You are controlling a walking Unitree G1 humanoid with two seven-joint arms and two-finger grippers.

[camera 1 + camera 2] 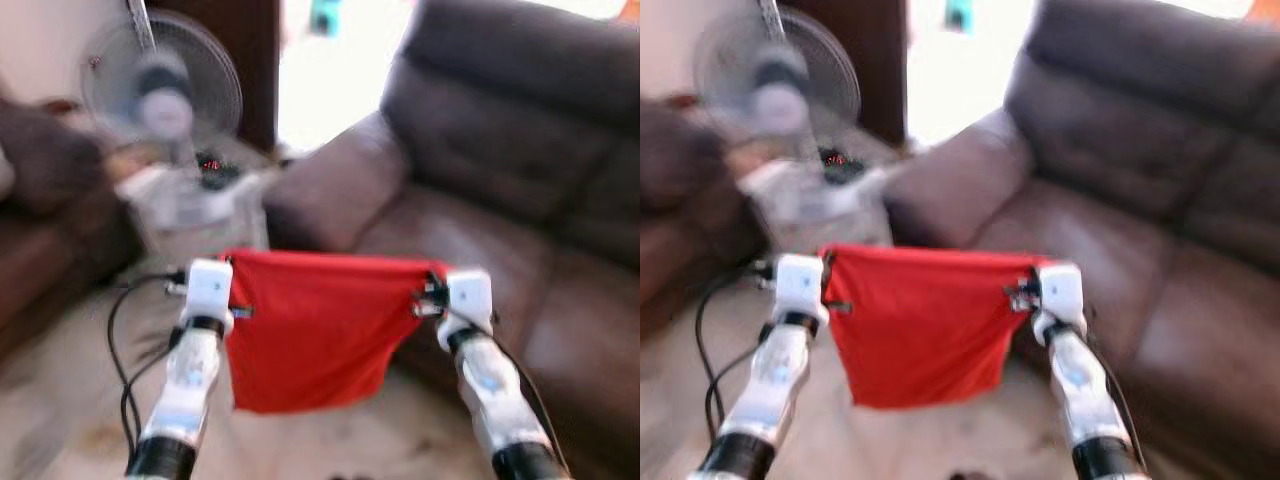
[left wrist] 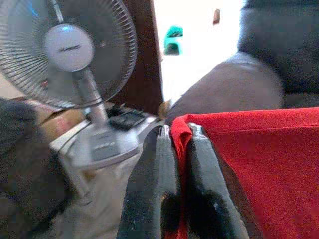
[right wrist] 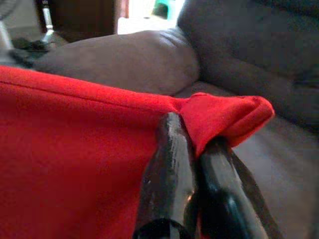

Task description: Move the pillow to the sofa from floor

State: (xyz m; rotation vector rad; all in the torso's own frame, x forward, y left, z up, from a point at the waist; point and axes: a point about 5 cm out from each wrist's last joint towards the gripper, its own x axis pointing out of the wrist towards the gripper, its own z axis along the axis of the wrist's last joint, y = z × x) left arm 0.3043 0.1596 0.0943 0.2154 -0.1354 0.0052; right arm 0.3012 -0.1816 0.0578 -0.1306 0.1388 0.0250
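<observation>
We held the red pillow (image 1: 318,325) off the floor, near the brown sofa (image 1: 520,180) on the right; left gripper (image 2: 180,137) and right gripper (image 3: 197,130) each pinched a top corner; it hung limp, seemingly light and soft, so corners suited.

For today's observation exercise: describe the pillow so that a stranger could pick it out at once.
Find the brown leather sofa. Just before its armrest, the pillow hangs in the air, stretched between the left gripper and right gripper, each clamping a top corner. It is the one bright red thing among browns and greys.
</observation>
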